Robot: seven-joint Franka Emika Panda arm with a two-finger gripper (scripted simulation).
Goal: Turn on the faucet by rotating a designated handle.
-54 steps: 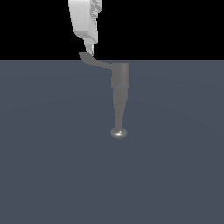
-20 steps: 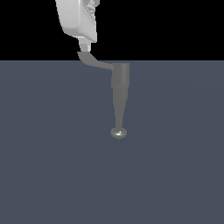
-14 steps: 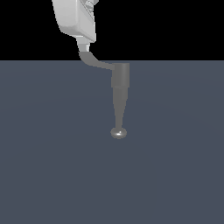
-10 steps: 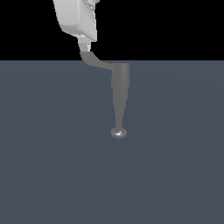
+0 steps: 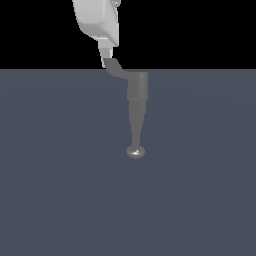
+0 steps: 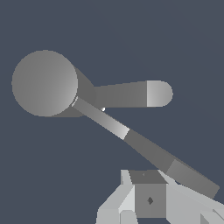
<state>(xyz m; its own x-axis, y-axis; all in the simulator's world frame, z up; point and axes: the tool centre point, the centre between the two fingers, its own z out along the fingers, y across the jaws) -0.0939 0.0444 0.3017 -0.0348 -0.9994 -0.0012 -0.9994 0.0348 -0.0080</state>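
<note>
One hand (image 5: 106, 59) touching handle (image 5: 116, 69) of faucet (image 5: 137, 107) (grip state unclear)

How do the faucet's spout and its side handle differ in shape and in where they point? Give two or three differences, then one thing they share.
The spout tapers to a shiny rounded knob; the handle is a flat lever with a wider tip.
In the exterior view the spout points down toward the camera, while the handle slants up to that view's left.
The gripper is at the handle; the spout stands free.
Both are plain grey and spring from the same cylindrical body.
</note>
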